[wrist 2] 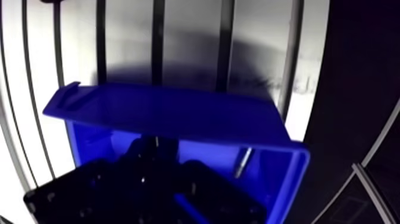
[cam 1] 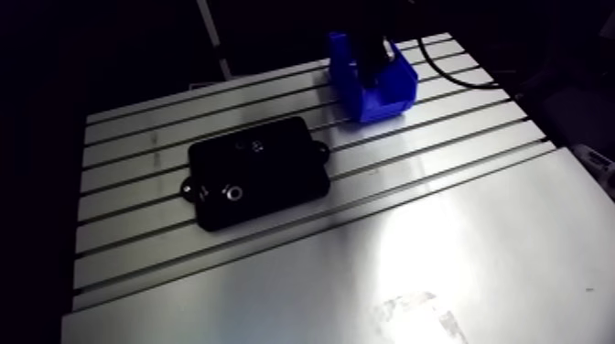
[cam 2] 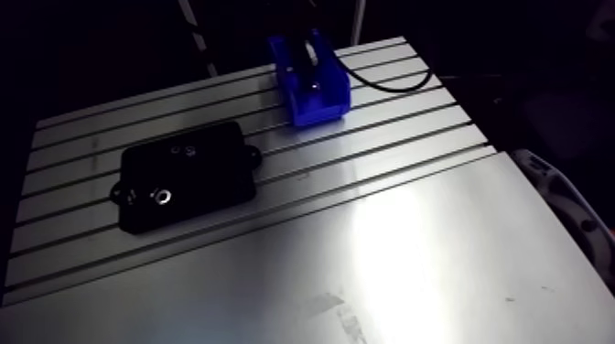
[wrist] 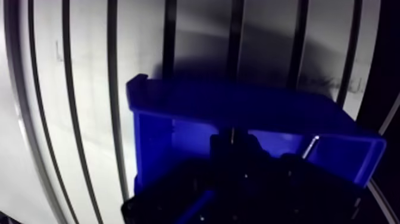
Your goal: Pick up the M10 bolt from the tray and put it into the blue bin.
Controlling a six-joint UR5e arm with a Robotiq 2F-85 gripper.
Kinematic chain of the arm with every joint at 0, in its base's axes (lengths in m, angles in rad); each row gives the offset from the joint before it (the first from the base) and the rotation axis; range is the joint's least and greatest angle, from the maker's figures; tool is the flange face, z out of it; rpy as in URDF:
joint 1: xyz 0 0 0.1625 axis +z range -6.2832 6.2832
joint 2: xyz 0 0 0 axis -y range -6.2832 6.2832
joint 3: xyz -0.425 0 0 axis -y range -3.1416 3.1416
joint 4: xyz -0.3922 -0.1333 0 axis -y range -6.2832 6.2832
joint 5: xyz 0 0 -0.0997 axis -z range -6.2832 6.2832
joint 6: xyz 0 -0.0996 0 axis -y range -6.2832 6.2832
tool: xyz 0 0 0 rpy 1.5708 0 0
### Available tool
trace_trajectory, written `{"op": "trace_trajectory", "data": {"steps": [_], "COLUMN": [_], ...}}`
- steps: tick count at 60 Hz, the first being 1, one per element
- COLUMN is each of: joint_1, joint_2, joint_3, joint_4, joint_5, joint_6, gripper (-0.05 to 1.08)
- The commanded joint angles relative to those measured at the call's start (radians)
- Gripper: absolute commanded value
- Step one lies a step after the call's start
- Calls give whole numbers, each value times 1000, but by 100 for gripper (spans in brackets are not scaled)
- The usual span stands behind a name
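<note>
While the arm view shows the black tray (cam 1: 284, 188) on the table (cam 1: 439, 183), the blue bin (cam 1: 384, 105) stands well apart from it, with the dark gripper (cam 1: 371, 57) low in it. In the wrist view a shiny bolt (wrist: 311, 146) leans inside the bin beside the gripper. It is too dark to tell if the gripper is spread or pressed together.

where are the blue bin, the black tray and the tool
blue bin (cam 1: 384, 105): arm view, on its near outer wall
black tray (cam 1: 284, 172): arm view, on a bare patch of its top
tool (cam 1: 371, 71): arm view, on its dark lower end at the bin's opening
</note>
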Motion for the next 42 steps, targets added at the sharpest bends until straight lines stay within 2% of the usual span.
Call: {"op": "trace_trajectory", "data": {"steps": [1, 2, 3, 4, 5, 6, 7, 8, 9, 10, 11, 25, 36, 42], "joint_1": [-2, -2, -3, -3, -4, -4, -6, -6, -8, -8, -9, -17, -17, -17], "joint_2": [1, 1, -1, -1, -2, -2, -2, -2, -5, -5, -8, -51, -119, -155], "joint_3": [4, 4, 2, 2, 3, 3, 5, 5, 4, 4, 4, -6, -24, -33], "joint_4": [-2, -2, -4, -4, -11, -11, -22, -22, -35, -35, -45, -27, 84, 122], "joint_5": [3, 3, 5, 5, 6, 6, 6, 6, 10, 10, 12, 14, 35, 34], "joint_6": [23, 23, 29, 29, 35, 35, 40, 40, 41, 41, 41, 30, 30, 38], "gripper": [60, 60, 47, 47, 35, 35, 22, 22, 10, 10, 2, 1, 1, 1]}}
